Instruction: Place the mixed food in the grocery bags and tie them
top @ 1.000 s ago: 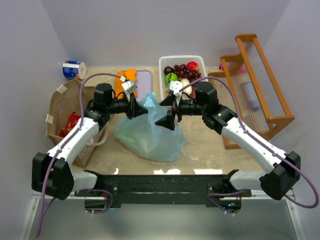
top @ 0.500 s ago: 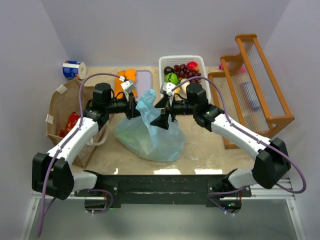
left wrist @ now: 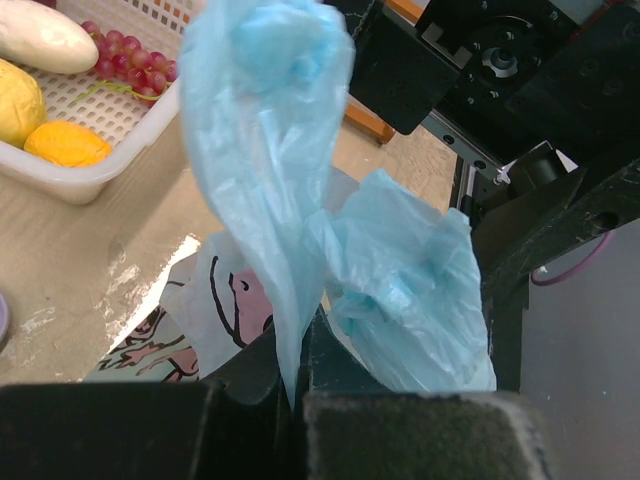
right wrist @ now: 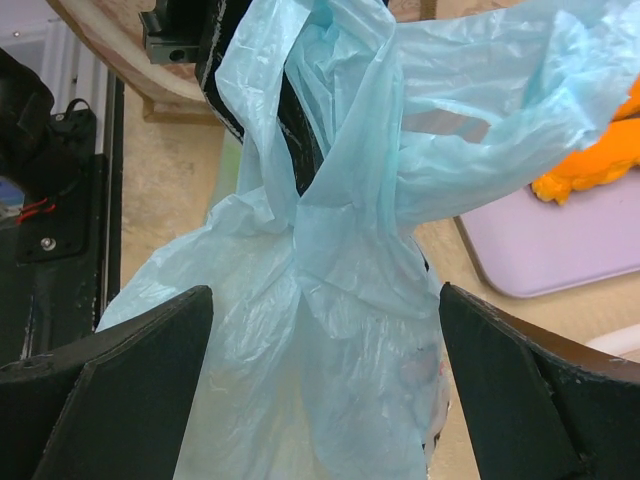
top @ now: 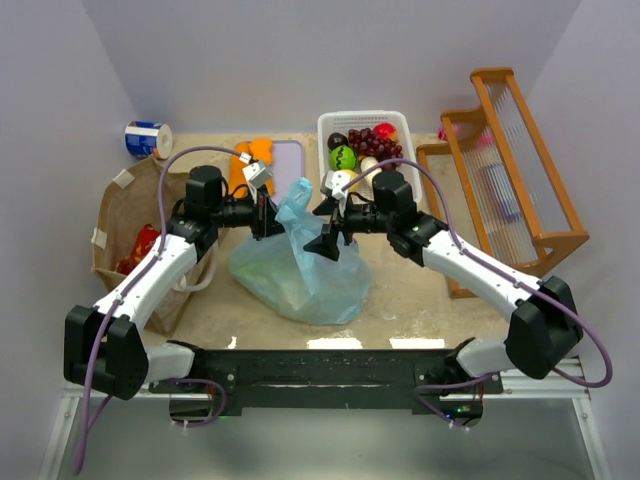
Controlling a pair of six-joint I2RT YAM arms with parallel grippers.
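Light-blue plastic, the grocery bag [top: 300, 275] lies mid-table with green food showing through, one handle pinched in my left gripper [top: 262, 218], my right gripper [top: 328, 226] spread wide on either side of its neck, the white basket [top: 365, 116] beyond holding grapes [top: 374, 140], the brown paper bag [top: 118, 212] at left holding something red.

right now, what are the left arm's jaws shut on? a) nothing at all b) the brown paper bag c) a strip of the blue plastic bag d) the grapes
c: in the left wrist view a strip of the blue plastic bag runs straight down into the closed left jaws.
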